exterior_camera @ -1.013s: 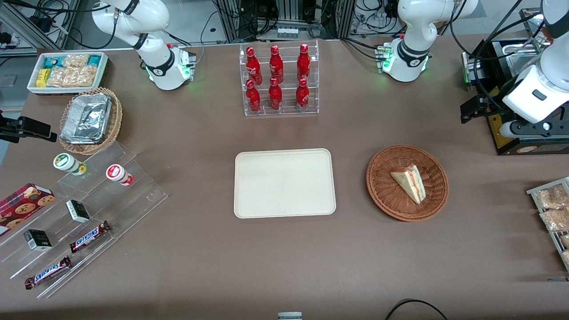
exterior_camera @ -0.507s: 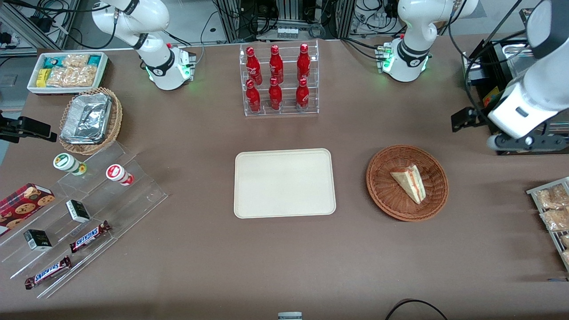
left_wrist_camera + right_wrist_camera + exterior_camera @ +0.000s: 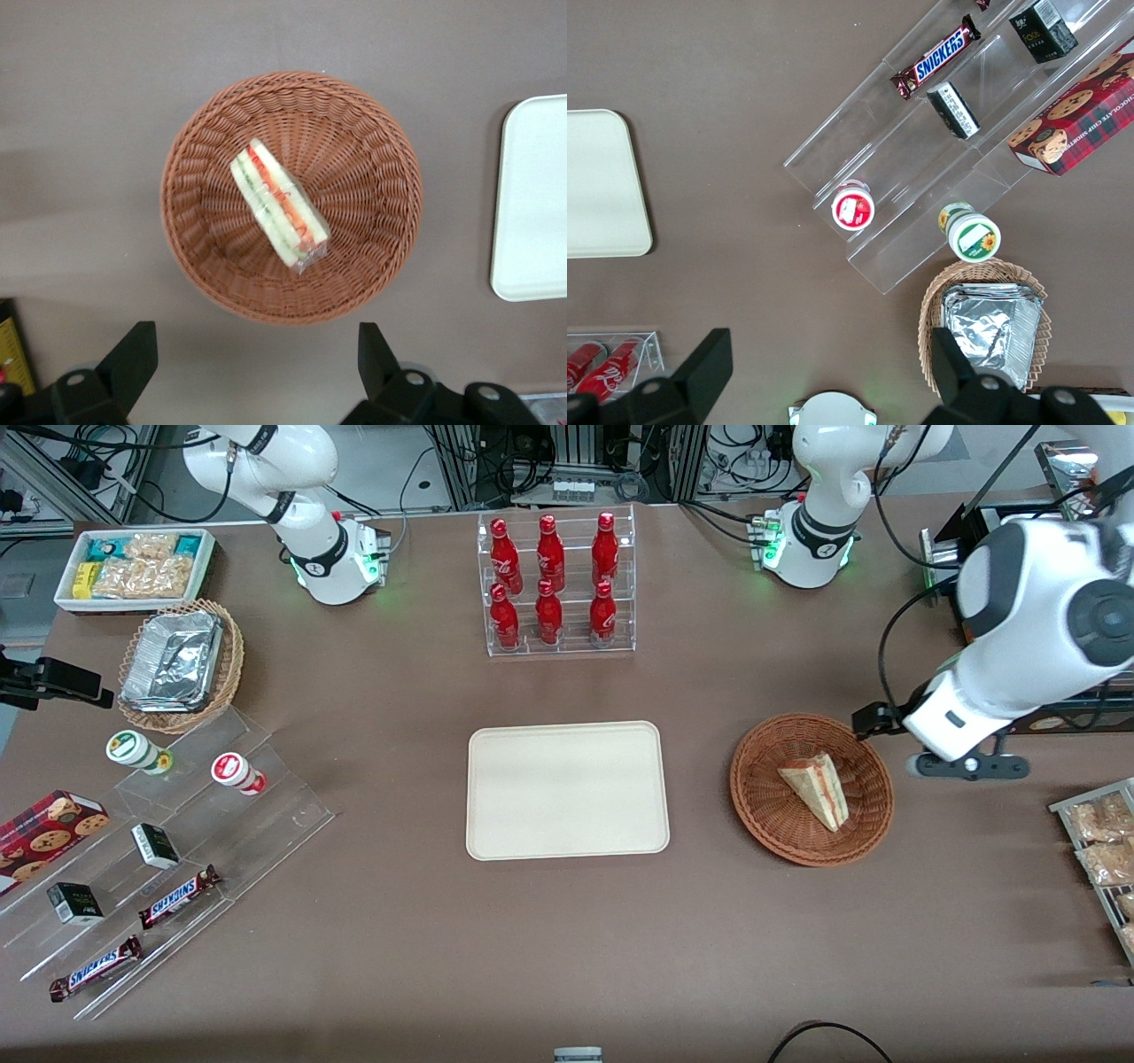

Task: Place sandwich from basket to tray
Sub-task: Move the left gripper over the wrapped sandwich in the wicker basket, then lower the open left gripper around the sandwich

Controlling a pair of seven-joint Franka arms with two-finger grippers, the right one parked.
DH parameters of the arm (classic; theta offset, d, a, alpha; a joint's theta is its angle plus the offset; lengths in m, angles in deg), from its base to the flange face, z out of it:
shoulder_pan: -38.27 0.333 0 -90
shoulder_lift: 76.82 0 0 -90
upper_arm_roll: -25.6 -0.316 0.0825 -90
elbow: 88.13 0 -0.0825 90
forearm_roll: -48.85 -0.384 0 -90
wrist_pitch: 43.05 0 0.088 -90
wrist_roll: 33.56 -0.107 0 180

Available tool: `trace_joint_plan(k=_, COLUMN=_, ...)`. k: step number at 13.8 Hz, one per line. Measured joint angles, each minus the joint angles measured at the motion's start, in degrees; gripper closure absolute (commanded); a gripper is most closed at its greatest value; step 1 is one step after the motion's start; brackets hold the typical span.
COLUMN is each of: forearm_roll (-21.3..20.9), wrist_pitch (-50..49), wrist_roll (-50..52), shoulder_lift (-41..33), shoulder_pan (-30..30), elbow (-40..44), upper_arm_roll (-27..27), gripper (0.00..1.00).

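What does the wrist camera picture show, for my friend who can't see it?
A sandwich lies in a round brown basket on a brown table, with the open gripper hanging above the basket's edge. A cream tray's edge shows beside the basket.

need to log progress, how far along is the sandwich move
Nothing is done yet: the sandwich lies in the basket and the tray is bare. In hand: the gripper hangs open above the basket's edge, holding nothing. Left: descend, grasp, carry to the tray, release.
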Motion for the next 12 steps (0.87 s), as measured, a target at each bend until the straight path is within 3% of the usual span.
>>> trace_joint_plan(k=7, forearm_roll=0.07, wrist_pitch=22.16, wrist_roll=3.97, shoulder_lift=-1.52, shoulder_pan=-0.21, elbow=-16.54, upper_arm_roll=0.90, gripper=0.00)
trace_joint_plan(k=12, forearm_roll=0.12, wrist_pitch=29.76, wrist_roll=17.10, shoulder_lift=-1.54, shoulder_pan=-0.23, elbow=-20.76, upper_arm_roll=2.32, gripper=0.00)
